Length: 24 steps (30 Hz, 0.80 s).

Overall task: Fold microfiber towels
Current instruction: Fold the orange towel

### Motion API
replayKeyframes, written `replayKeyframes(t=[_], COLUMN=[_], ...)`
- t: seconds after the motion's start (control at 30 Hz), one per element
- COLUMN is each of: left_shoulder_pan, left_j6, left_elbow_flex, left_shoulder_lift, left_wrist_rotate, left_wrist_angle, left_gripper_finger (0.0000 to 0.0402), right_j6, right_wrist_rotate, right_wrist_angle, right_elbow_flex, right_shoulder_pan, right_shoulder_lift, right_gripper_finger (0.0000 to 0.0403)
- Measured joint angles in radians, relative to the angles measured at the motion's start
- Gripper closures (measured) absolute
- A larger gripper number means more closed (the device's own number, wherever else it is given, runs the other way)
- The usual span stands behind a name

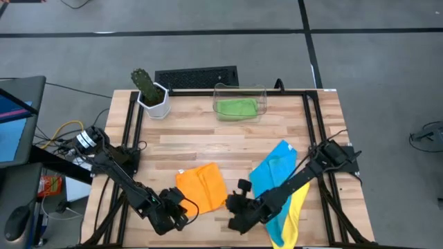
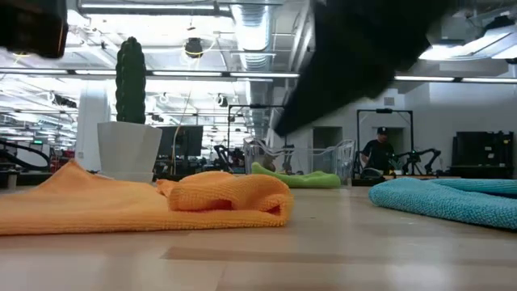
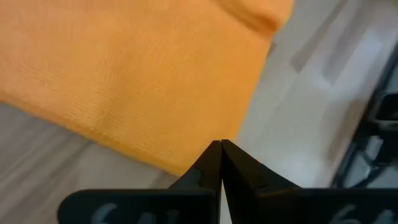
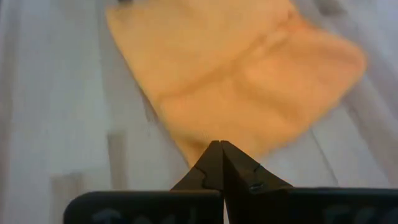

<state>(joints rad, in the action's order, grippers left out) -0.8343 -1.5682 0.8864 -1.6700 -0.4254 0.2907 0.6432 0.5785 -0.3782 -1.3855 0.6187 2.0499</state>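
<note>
While both dark arms reach low over the near edge of the pale wooden slatted desk (image 1: 228,135), the soft orange microfiber towel (image 1: 201,187) lies between them, loosely folded, with a raised fold showing in the low view. The left hand (image 1: 181,209) sits just beside the towel's near left corner, its fingers (image 3: 211,163) pressed together with nothing between them; in its wrist view the tips meet just short of the cloth's edge. The right hand (image 1: 235,205) sits just off the towel's near right corner, its fingers (image 4: 231,163) likewise together and empty, the orange cloth just ahead of their tips.

Under the right arm lies the teal-blue microfiber towel (image 1: 275,170), loosely folded on the desk, and the yellow microfiber towel (image 1: 293,211) lies touching it on the near side, reaching the desk's front edge. Well apart, at the far side of the desk, the green microfiber towel (image 1: 234,108) rests folded inside a clear plastic bin (image 1: 261,92). Beside the bin stands a green cactus in a white pot (image 1: 152,95)
</note>
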Motion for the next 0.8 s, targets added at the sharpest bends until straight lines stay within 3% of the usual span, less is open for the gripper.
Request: replayKeyframes(t=[0.17,0.3,0.47,0.63,0.8], left_shoulder_pan=[0.018,0.085,0.214,0.319,0.4], left_j6=[0.04,0.185,0.446,0.597,0.759], left_elbow_flex=[0.0,0.002,0.002,0.002,0.002], left_shoulder_lift=[0.049,0.048,0.03,0.031,-0.023], left_wrist_rotate=[-0.124,-0.201,-0.181,-0.206,-0.061], left_wrist_angle=[-0.036,-0.1,-0.202,-0.209,-0.328], left_gripper_finger=[0.0401,0.0401,0.0401,0.0401,0.0401], right_j6=[0.01,0.02,0.011,0.023,0.029], right_wrist_rotate=[-0.001,-0.005,-0.032,-0.041,-0.046], right_wrist_angle=[0.133,0.196,0.199,0.191,0.183], right_elbow_flex=[0.07,0.095,0.098,0.098,0.098], right_shoulder_pan=[0.005,-0.022,-0.041,-0.026,-0.003], right_shoulder_lift=[0.0,0.0,0.0,0.0,0.0], right_gripper_finger=[0.0383,0.0383,0.0385,0.038,0.0386])
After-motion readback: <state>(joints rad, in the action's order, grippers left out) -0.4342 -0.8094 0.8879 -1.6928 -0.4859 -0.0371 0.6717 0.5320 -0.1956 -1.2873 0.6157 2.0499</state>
